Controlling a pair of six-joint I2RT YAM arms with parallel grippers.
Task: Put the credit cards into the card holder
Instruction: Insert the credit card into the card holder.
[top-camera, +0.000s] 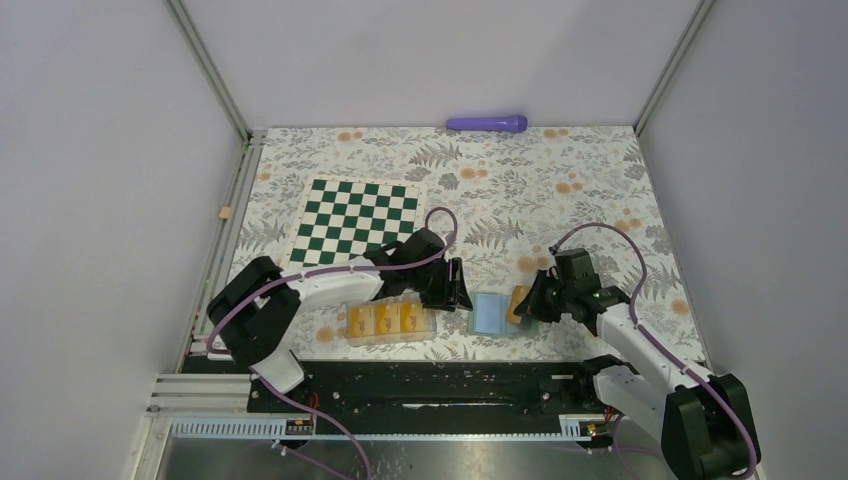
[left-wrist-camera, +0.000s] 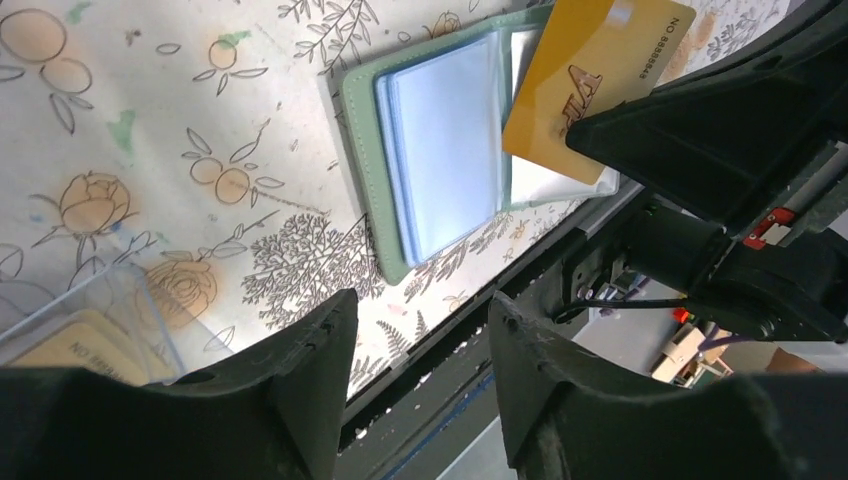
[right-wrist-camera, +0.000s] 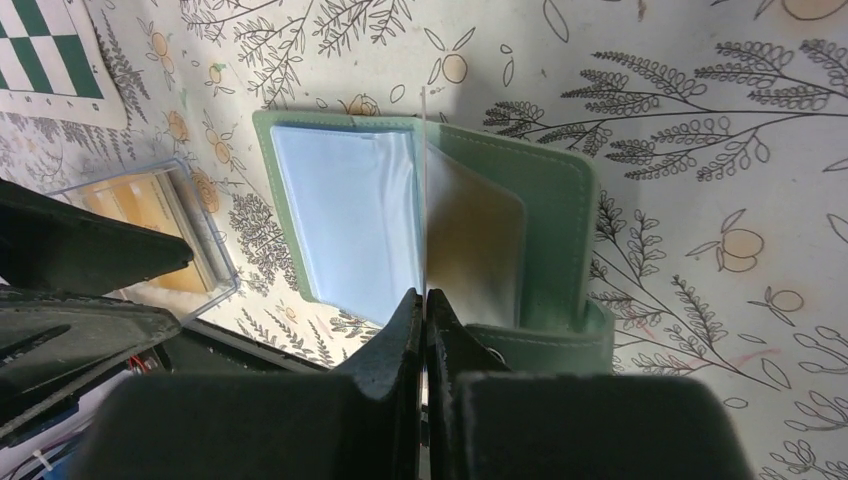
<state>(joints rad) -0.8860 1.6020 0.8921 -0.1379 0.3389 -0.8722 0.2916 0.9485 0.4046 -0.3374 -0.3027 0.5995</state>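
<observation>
**Top view.** The card holder (top-camera: 487, 312) lies open, blue inside up, on the table (top-camera: 600, 180) near its front edge. It sits between the two arms, so either can reach it. The right gripper (top-camera: 524, 305) is clamped on one credit card (top-camera: 516, 297) at the holder's right side. A clear box (top-camera: 434, 325) with the other credit cards (top-camera: 385, 318) sits just left of the holder, under the left arm.

**Left wrist view.** The left gripper (left-wrist-camera: 420, 345) has its jaws spread with nothing between them. It hangs just short of the holder's near edge, probably placed to steady it. The held card is tilted, one corner over the right-hand sleeve.

**Right wrist view.** The card shows edge-on and upright between the pinched fingers (right-wrist-camera: 395, 335), above the holder's middle. This is probably so its lower edge can enter a sleeve.
</observation>
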